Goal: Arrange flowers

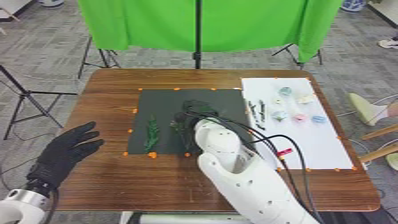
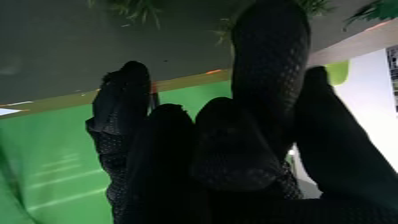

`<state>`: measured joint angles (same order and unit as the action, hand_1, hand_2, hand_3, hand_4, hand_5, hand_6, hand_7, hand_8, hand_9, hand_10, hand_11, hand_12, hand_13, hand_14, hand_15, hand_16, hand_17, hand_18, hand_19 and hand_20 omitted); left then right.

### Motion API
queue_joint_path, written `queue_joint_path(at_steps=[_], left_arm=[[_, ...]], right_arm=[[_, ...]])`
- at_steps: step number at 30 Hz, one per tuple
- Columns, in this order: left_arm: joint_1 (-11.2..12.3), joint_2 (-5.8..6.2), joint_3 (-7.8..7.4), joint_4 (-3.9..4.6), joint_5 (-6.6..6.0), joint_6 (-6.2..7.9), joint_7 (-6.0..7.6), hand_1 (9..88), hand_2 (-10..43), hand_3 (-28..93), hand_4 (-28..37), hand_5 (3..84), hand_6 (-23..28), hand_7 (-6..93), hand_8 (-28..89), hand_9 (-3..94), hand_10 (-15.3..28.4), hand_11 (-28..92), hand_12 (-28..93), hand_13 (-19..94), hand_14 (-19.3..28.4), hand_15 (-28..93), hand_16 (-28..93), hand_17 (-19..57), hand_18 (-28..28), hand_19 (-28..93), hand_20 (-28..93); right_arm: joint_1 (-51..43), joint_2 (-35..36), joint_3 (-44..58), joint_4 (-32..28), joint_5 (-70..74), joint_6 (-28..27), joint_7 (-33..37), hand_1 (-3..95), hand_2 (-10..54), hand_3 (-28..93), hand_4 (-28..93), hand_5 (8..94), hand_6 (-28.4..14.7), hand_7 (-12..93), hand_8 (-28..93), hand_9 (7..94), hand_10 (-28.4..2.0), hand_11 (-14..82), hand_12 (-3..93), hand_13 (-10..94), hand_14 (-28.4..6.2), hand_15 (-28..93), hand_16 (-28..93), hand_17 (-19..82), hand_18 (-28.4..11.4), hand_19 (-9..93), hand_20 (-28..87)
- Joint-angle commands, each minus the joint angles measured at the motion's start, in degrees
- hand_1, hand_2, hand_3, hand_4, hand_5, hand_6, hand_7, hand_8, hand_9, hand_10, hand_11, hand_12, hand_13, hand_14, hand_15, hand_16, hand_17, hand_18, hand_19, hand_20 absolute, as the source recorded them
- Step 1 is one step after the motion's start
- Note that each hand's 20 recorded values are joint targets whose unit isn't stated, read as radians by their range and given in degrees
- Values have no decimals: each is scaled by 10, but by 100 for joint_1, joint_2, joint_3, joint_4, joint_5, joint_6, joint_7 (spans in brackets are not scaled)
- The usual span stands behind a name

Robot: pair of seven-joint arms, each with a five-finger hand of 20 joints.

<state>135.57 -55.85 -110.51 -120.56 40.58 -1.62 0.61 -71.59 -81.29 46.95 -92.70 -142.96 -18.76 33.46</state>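
In the head view, a green sprig (image 1: 152,135) lies on the dark mat (image 1: 164,102), left of the frame's centre, roughly upright in the picture. A second sprig (image 1: 179,132) lies to its right, close below the right hand (image 1: 197,111), which is over the mat near the centre. That hand is closed, but I cannot tell whether it has hold of any greenery. The pale flower heads (image 1: 298,117) sit on the white sheet (image 1: 320,150) at right, with slender dark pieces (image 1: 258,116) along its left side. The left hand (image 1: 67,152) is at the left of the frame, beside the mat, well open and empty.

The step in hand looks like placing or taking up greenery, with the arrangement seemingly at an early stage. It would go best with a light grip low on the stem, as the leaves could snag or bend. A lift straight up before any sideways move should keep the neighbouring sprig from being dragged.
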Motion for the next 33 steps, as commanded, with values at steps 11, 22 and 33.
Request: queue_joint_path(at_steps=[11,22,33], left_arm=[[251,-108,-78,-42,8,30,175,264,-20,697,-268,348,52,202,-99,315,138,252,159,283,168,347,-21,-64,231,522,4],[310,-167,-100,-60,-11,130,264,264,-20,697,-267,349,52,203,-99,316,138,251,159,284,168,346,-21,-64,230,521,5],[316,-238,-100,-85,23,89,267,264,-21,698,-269,350,53,202,-99,318,139,253,159,283,169,347,-20,-64,231,522,5]], right_arm=[[154,1161,442,-647,316,913,-241,76,116,736,-233,923,-1,337,-63,932,-91,570,380,835,-111,833,331,358,-234,849,325],[-64,2502,1012,-568,474,1486,-259,207,-83,764,-276,716,-16,426,-94,753,-128,571,416,652,-136,809,332,257,-221,745,384],[206,2628,693,11,159,877,-66,166,-95,737,-282,687,-20,422,-111,699,-136,569,415,616,-147,805,328,241,-228,731,410]])
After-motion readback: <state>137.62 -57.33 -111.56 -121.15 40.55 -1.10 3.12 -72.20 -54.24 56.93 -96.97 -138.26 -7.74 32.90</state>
